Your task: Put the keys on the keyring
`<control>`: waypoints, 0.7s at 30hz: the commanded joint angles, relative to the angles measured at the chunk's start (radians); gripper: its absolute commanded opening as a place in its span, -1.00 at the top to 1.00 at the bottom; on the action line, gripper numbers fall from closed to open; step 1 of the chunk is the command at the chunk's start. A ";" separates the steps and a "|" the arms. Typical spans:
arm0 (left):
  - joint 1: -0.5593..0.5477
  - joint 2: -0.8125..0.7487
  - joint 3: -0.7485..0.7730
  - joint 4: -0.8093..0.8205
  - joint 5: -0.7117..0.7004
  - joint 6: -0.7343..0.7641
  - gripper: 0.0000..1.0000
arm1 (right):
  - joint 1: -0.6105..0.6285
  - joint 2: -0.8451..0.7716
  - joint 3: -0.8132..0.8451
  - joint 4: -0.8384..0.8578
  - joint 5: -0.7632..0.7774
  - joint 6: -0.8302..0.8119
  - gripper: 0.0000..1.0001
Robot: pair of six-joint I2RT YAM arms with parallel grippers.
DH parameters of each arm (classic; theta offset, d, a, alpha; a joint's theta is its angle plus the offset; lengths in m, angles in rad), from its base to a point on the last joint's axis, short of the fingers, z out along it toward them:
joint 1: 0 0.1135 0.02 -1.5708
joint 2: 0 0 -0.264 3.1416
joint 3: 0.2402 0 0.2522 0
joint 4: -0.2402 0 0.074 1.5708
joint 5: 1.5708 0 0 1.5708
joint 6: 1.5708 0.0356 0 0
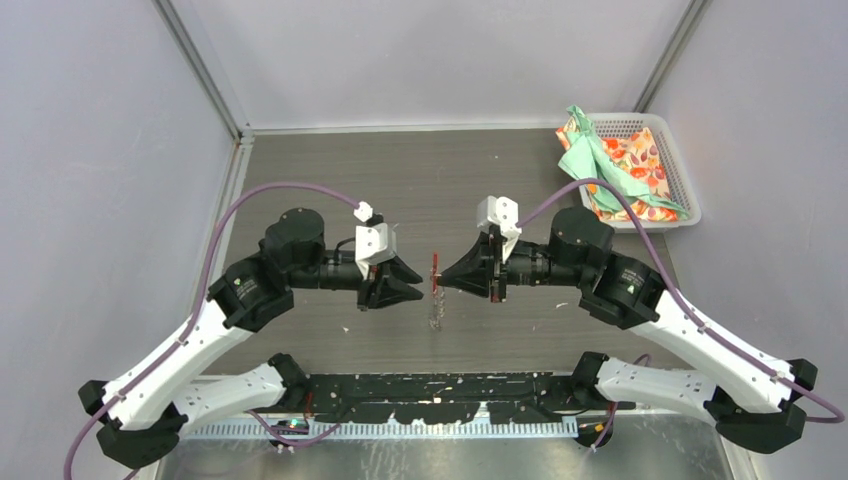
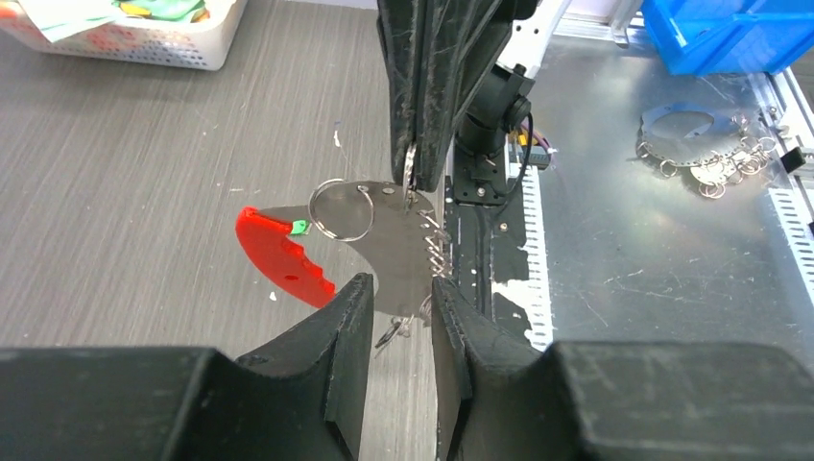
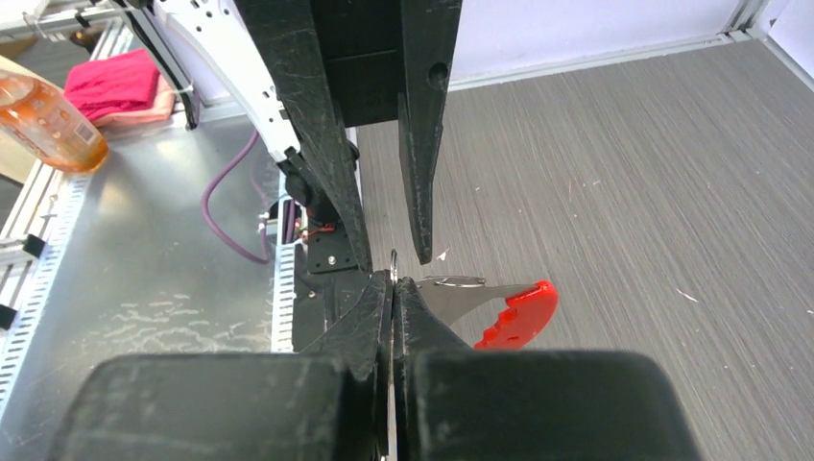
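Here, above the grey wood-grain tabletop (image 1: pixel 330 170) walled by pale panels (image 1: pixel 430 60), the right gripper (image 3: pixel 394 283) is clamped tight on the grey metal keyring with a red plastic tab (image 2: pixel 384 240), holding it off the surface. The left gripper (image 2: pixel 398 293) has its jaws apart just short of the keyring's edge. A white mesh basket (image 1: pixel 682 175) of patterned cloth sits in the far right corner.

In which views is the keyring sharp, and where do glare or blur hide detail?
Top external: even light, but the keyring is too small for detail. Left wrist: the keyring is sharp, the left gripper's fingers are dark and soft, the steel sheet shines mildly. Right wrist: the red tab is sharp; the right gripper's fingers are blurred.
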 commanded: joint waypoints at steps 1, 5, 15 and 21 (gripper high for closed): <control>0.008 -0.017 -0.007 0.070 -0.031 -0.044 0.41 | 0.001 -0.026 -0.037 0.175 0.012 0.061 0.99; 0.008 0.000 0.008 0.082 -0.035 -0.031 0.47 | 0.000 -0.038 -0.089 0.257 0.006 0.098 0.98; 0.008 0.016 0.026 0.069 0.091 -0.038 0.54 | 0.005 -0.051 -0.180 0.412 0.036 0.142 0.99; 0.010 0.006 0.020 0.060 0.063 0.010 0.99 | 0.019 -0.042 -0.186 0.426 0.034 0.145 0.98</control>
